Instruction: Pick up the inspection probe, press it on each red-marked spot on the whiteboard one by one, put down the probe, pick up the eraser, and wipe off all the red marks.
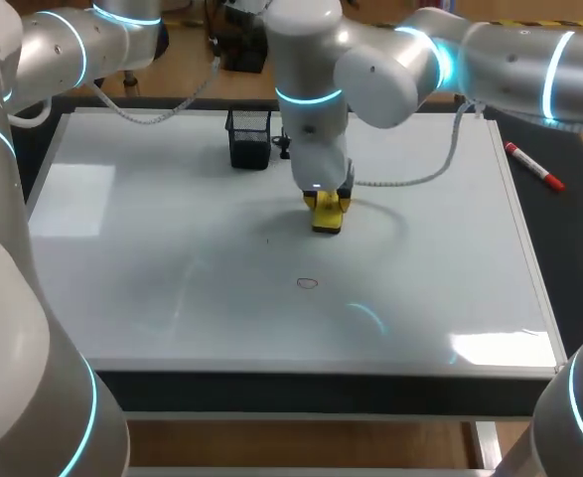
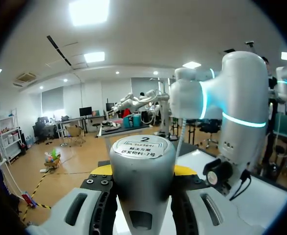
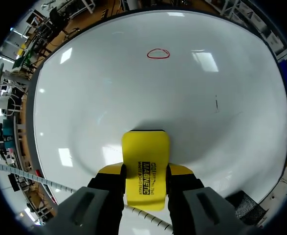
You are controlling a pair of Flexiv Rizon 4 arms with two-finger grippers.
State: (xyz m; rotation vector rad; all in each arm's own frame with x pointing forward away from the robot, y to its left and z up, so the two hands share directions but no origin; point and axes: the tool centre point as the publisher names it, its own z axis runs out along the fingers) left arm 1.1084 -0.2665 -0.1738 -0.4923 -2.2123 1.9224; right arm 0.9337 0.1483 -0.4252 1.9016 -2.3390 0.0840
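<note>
The right gripper (image 3: pixel 144 171) is clamped on a flat yellow rectangular eraser (image 3: pixel 144 149) with black print, one yellow-tipped finger against each long side. From above I can see that arm coming in from the right and reaching past the middle, with the gripper (image 1: pixel 328 211) pointing straight down and the eraser (image 1: pixel 327 221) set on the glossy white whiteboard (image 1: pixel 152 258) around its middle. Ahead of the eraser, well apart from it, a small red oval ring (image 3: pixel 158 54) is drawn on the board; this red mark (image 1: pixel 307 283) lies nearer the board's front edge. A short dark tick (image 3: pixel 216 104) sits off to one side, between eraser and ring. A black wire-mesh pen holder (image 1: pixel 249 137) stands on the board near its far edge, just beside the right arm's wrist. A red marker pen (image 1: pixel 534 165) lies on the dark table (image 1: pixel 574 238) off the board's right side. The left gripper (image 2: pixel 142 170) is held up away from the board and faces the right arm; its fingers are closed on a grey metal cylinder with a round white label on its end, the inspection probe (image 2: pixel 142 147), which fills the gap between them.
</note>
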